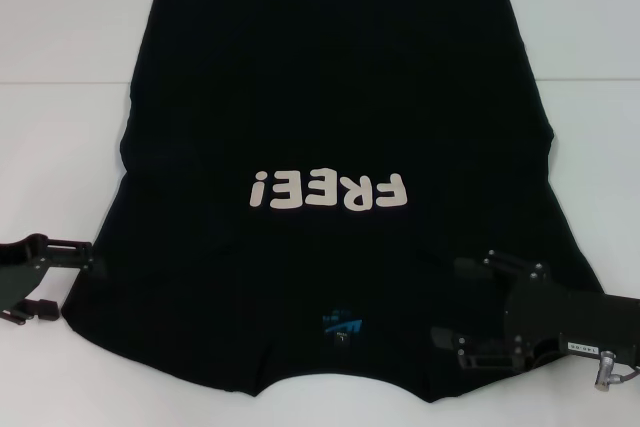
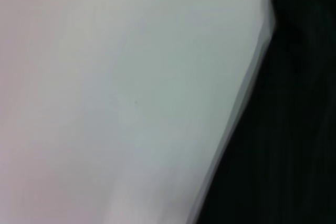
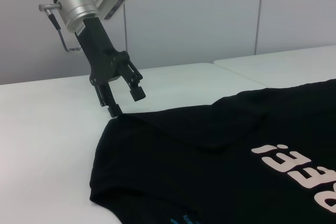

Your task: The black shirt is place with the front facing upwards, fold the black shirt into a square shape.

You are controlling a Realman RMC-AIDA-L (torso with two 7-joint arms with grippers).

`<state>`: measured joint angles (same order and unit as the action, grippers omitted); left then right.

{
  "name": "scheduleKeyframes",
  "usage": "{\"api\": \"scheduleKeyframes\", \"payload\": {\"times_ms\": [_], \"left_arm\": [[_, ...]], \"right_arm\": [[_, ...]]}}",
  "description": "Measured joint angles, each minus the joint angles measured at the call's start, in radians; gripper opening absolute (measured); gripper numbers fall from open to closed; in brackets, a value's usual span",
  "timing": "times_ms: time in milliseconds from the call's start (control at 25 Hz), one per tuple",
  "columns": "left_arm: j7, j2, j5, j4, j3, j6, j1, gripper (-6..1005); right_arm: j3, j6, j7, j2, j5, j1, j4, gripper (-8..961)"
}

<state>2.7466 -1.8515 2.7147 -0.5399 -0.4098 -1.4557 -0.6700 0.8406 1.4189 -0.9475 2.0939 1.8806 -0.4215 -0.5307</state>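
Note:
The black shirt lies flat on the white table, front up, its white "FREE!" lettering upside down to me and its blue neck label near my side. My left gripper is open at the shirt's left shoulder edge. In the right wrist view the left gripper has its lower fingertip at the shirt's corner. My right gripper is open low over the shirt's right shoulder area. The left wrist view shows only the shirt's edge against the table.
The white table extends around the shirt on all sides. A second white table top adjoins it beyond a seam, and a grey panelled wall stands behind.

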Motion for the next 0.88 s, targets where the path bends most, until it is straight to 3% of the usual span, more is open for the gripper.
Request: {"api": "scheduleKeyframes", "payload": {"times_ms": [880], "left_arm": [[-0.012,-0.012,-0.003,0.017,0.004,-0.010,-0.018,933]], "right_arm": [[0.000,-0.001,0.001,0.000,0.000,0.000,0.000,947]]}}
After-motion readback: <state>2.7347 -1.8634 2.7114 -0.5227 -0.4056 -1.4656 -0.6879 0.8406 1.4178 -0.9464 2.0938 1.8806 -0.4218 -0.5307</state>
